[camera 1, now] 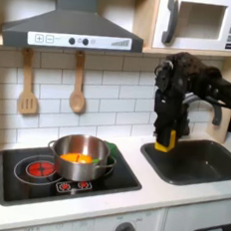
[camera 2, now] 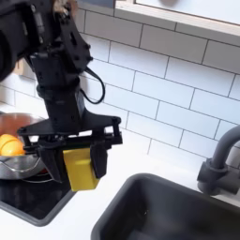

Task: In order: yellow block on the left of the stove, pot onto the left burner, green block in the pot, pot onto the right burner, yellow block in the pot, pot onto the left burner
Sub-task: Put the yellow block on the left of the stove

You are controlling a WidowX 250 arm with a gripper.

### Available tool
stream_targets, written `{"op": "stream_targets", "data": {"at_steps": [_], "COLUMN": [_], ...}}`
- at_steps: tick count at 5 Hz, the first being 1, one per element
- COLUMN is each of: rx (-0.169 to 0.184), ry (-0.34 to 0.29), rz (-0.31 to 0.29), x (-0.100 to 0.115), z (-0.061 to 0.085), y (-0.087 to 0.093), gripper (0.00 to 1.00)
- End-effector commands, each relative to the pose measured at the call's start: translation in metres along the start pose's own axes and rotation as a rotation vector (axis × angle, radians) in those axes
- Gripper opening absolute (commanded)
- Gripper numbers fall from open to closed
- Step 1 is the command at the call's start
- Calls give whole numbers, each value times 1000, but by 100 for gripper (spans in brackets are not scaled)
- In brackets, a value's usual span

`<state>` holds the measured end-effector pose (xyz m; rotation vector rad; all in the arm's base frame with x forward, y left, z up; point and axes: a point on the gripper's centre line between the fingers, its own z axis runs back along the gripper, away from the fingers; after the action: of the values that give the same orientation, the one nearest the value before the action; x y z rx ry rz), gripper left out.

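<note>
My gripper (camera 1: pixel 164 144) hangs over the counter between the stove (camera 1: pixel 21 183) and the sink, shut on the yellow block (camera 1: pixel 164 145). The second exterior view shows the yellow block (camera 2: pixel 81 167) held upright between the black fingers (camera 2: pixel 104 156) of the gripper (camera 2: pixel 80 171). The steel pot (camera 1: pixel 81 156) stands on the stove's right half, covering the right burner, with an orange piece inside. A dark green block (camera 1: pixel 109 161) shows at the pot's right rim; whether it is in or beside the pot I cannot tell. The left burner (camera 1: pixel 40 167) glows red and is bare.
A dark sink (camera 1: pixel 198 162) lies right of the gripper in the first exterior view, with a grey faucet (camera 2: pixel 220 164) in the second exterior view. A spatula (camera 1: pixel 28 84) and a wooden spoon (camera 1: pixel 78 84) hang on the tiled wall. Range hood (camera 1: pixel 71 25) and microwave (camera 1: pixel 206 24) sit above.
</note>
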<state>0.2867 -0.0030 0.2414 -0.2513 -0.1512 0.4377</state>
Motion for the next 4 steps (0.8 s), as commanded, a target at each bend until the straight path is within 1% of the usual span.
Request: {"op": "stream_targets", "data": {"at_steps": [1, 2, 3, 4], "rx": [-18, -3, -18, -6], "ry": [-36, -57, -92, -94], "rz": [-1, 14, 36, 48], "x": [8, 16, 23, 27], "z": [8, 11, 23, 22], "y": [5, 14, 19, 25], "gripper": [0, 0, 0, 0]}}
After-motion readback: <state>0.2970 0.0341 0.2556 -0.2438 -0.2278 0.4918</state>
